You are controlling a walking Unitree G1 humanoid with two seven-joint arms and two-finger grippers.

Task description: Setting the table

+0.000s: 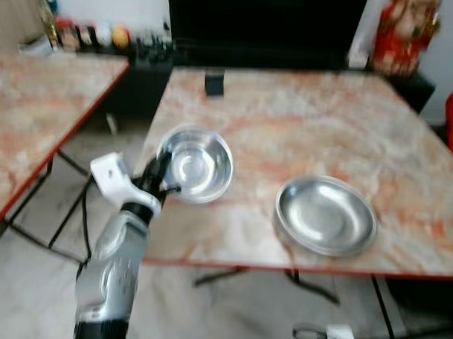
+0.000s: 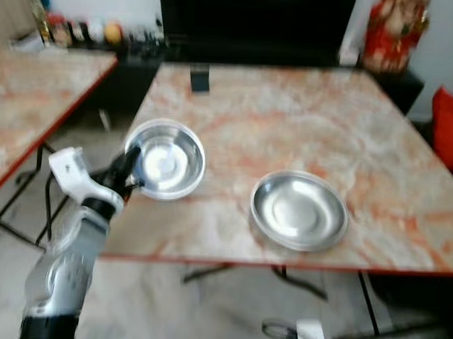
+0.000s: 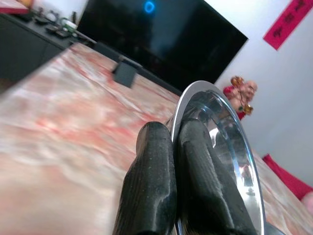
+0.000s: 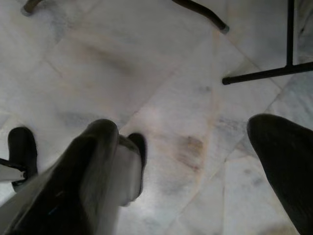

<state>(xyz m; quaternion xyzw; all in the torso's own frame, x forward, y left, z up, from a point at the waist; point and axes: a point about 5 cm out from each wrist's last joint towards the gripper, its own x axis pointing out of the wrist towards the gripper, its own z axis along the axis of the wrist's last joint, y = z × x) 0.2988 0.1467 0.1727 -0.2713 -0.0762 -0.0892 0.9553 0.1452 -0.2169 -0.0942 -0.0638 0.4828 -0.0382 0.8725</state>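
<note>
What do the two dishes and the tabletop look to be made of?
Bowl in the left hand and plate: polished metal, likely stainless steel, judging by mirror-like glare. Tabletop: marble-look pink and grey veining, glossy; stone or laminate, can't tell.

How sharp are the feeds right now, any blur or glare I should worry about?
Both eye views are soft with motion blur; the bowl and plate show bright glare. Left wrist view: the left hand on the bowl's rim is fairly sharp, the table smeared. Right wrist view: the right hand is dark, blurred.
</note>
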